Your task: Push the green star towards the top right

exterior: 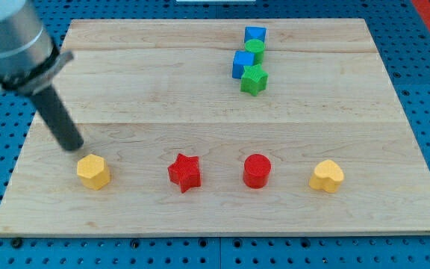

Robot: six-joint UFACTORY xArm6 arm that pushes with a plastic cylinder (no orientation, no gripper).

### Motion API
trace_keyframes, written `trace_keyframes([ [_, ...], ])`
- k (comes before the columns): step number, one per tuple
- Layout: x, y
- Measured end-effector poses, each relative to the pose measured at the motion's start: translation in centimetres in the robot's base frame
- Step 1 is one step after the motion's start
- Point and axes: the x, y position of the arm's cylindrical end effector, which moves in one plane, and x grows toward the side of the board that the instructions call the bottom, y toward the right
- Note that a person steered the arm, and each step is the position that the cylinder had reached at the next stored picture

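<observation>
At the desk's (200, 112) left, my tip (72, 146) rests just above the yellow hexagon (93, 171), well apart from the green star (254, 79); it has no fingers.

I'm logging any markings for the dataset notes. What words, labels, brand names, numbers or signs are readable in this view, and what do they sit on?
None: no readable text shows anywhere in the camera view.
Pale wooden board: plain wood grain, no print.
Coloured blocks, for example the green star block and the red star block: no letters or numbers.
Grey arm housing above the dark rod, and my tip: no visible label.
</observation>
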Motion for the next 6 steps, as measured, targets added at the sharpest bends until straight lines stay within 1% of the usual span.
trace_keyframes([
  [1, -7.9, 3.4],
  [2, -9.4, 10.6],
  [4, -9.4, 15.6],
  [5, -9.2, 22.0],
  [6, -9.6, 30.4],
])
